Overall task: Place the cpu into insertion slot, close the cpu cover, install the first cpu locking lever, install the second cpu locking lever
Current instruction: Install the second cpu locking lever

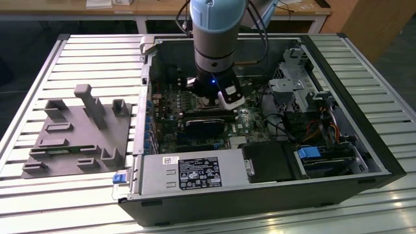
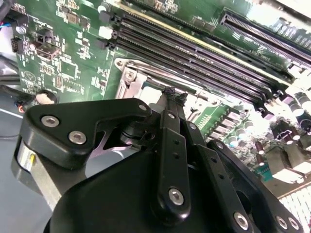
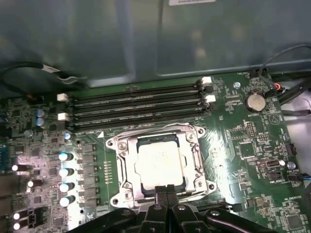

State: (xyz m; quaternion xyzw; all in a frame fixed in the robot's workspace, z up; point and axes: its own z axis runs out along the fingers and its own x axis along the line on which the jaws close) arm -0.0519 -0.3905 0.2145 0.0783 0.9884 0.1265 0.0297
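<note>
Scene: an open computer case [image 1: 260,146] is being shown lying on a slatted bench [image 1: 97,58], with the arm [image 1: 217,34] being held down inside it over the motherboard [image 3: 233,136].

Pincer: the pincer [image 3: 166,190] is being seen in both wrist views with its two black fingertips [image 2: 171,93] pressed together, so it is being judged closed with nothing between them; the tips are being held at the edge of the socket.

Cpu: the cpu [image 3: 160,160] is being seen in the first wrist view lying flat and square inside the insertion slot [image 3: 127,191], its dull metal top facing up.

Cpu cover: the cpu cover [image 3: 197,155] is being seen lying down around the chip, its cut-out framing the metal top.

Memory slots: the long black memory slots [image 3: 136,104] are being seen just beside the socket, apart from the pincer.

Step in hand: placing and cover closing are being judged done; the work with the locking levers is being judged the step in hand. Whether either lever is latched cannot be told.

Next move calls for: a steady sideways-and-down push on a thin wire lever is being called for, with the tips kept off the chip and the nearby capacitors [image 3: 63,172].
</note>
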